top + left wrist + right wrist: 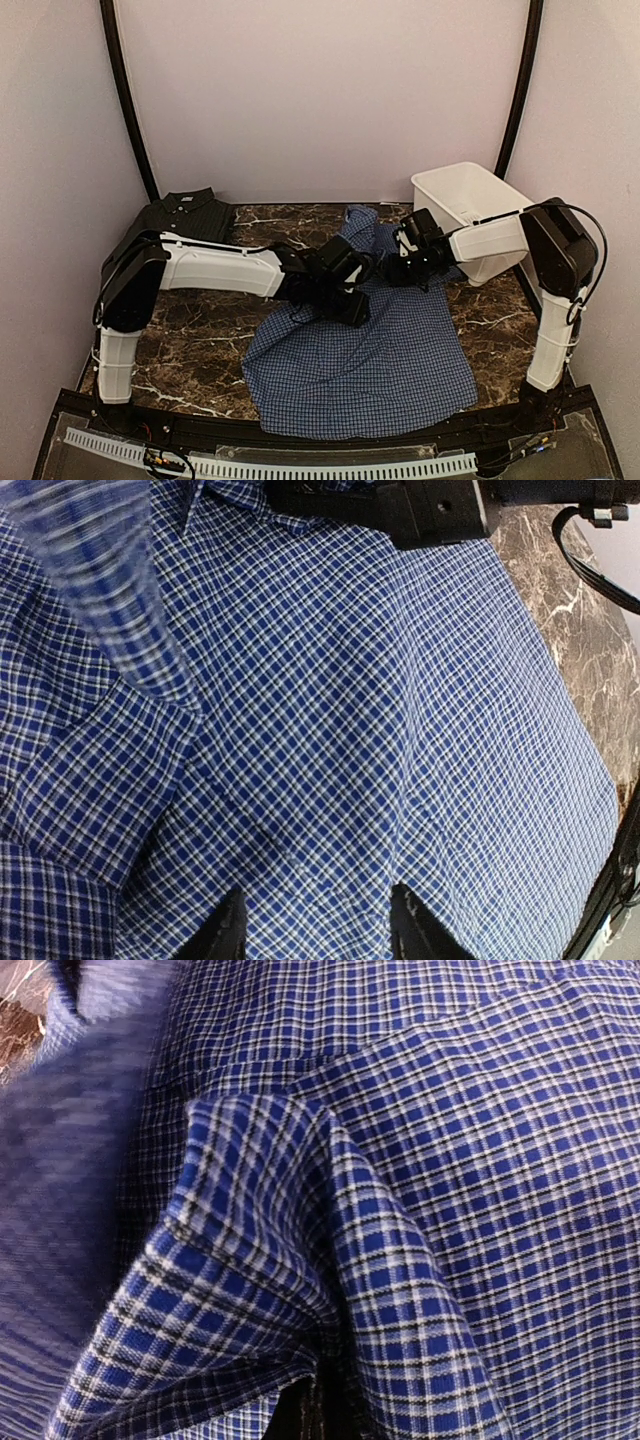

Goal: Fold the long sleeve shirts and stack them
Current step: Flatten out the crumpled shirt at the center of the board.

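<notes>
The blue check long sleeve shirt lies spread across the middle of the table, its collar end toward the back. My left gripper hovers over its upper left part. In the left wrist view this gripper is open, with flat blue cloth below the tips and a blurred strip of sleeve beside it. My right gripper is at the shirt's upper middle, shut on a raised fold of the blue shirt; its fingers are hidden by cloth. A dark check shirt lies folded at the back left.
A white plastic basket stands at the back right, just behind the right arm. Dark marble table shows to the left and right of the blue shirt. The two grippers are close together.
</notes>
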`<state>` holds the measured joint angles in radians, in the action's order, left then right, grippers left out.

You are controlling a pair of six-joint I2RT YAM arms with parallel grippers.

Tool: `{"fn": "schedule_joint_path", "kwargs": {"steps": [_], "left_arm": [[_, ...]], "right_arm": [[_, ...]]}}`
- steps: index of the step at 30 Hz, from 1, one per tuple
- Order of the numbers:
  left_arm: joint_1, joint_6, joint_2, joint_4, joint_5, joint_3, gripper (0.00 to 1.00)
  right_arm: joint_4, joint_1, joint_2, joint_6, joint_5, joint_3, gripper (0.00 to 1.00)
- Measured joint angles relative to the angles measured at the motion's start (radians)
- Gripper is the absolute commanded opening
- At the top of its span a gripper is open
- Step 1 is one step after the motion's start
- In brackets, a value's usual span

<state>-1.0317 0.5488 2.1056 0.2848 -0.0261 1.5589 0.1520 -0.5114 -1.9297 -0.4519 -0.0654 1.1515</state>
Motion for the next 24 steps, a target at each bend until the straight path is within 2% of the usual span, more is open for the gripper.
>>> {"fn": "schedule_joint_path", "kwargs": {"steps": [3, 10, 15, 20, 24], "left_arm": [[0.000, 0.009, -0.024, 0.010, 0.010, -0.003, 0.59], [0.016, 0.071, -0.268, 0.024, 0.131, -0.080, 0.61], [0.123, 0.145, -0.398, 0.010, 0.146, -0.158, 0.61], [0.258, 0.200, -0.366, -0.008, 0.098, -0.227, 0.63], [0.296, 0.234, -0.284, -0.023, 0.053, -0.228, 0.63]], "right_arm": [[-0.005, 0.000, 0.000, -0.003, -0.013, -0.005, 0.00], [0.001, 0.000, 0.024, 0.003, 0.003, -0.011, 0.00], [0.006, -0.002, 0.049, 0.008, 0.026, -0.014, 0.00], [0.006, -0.007, 0.055, 0.010, 0.040, -0.027, 0.00], [0.007, -0.008, 0.057, 0.013, 0.041, -0.042, 0.00]]}}
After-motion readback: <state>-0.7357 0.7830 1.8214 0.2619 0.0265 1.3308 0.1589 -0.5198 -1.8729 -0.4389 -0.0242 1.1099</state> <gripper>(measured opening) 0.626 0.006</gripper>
